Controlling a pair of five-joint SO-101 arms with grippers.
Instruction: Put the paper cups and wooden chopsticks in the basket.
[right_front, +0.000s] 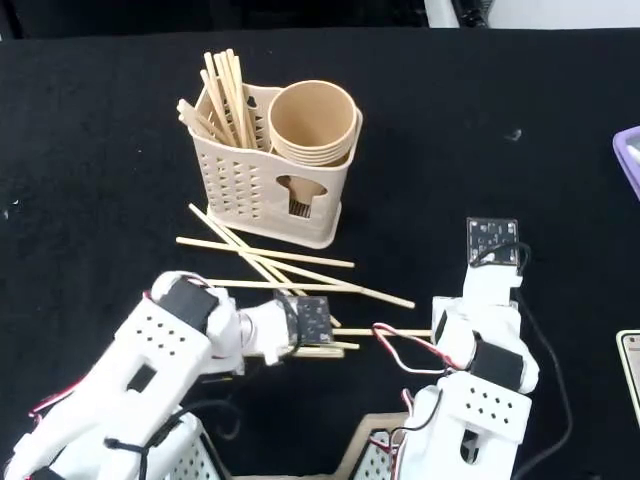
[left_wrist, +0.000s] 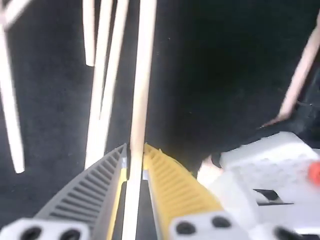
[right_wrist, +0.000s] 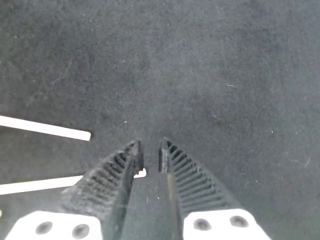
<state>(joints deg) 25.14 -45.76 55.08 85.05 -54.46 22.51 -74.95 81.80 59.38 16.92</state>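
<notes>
Left wrist view shows the left pincer (left_wrist: 135, 150) clamped on a single wooden chopstick (left_wrist: 142, 75), which runs straight out between the ribbed jaws and lies low over the black desk (left_wrist: 225, 60). Close by, the right pincer (right_wrist: 150, 150) hangs just above the cloth with its jaws a narrow gap apart and nothing between them; two chopstick ends (right_wrist: 45, 127) lie just beside it.

Farther out, between the arms and the basket, a loose scatter of chopsticks (right_front: 265, 252) lies crossed on the desk, some overlapping, one reaching toward the right arm.

Beyond them stands the basket (right_front: 250, 190), upright. A nested stack of paper cups (right_front: 312, 125) sits in its right compartment, and a bundle of chopsticks (right_front: 225, 95) leans in the left one.

By my reading the cups are finished, since none lies loose on the desk. The chopsticks are partly done: the one in the left pincer and the scattered handful remain to be carried over, so the job looks past halfway.
</notes>
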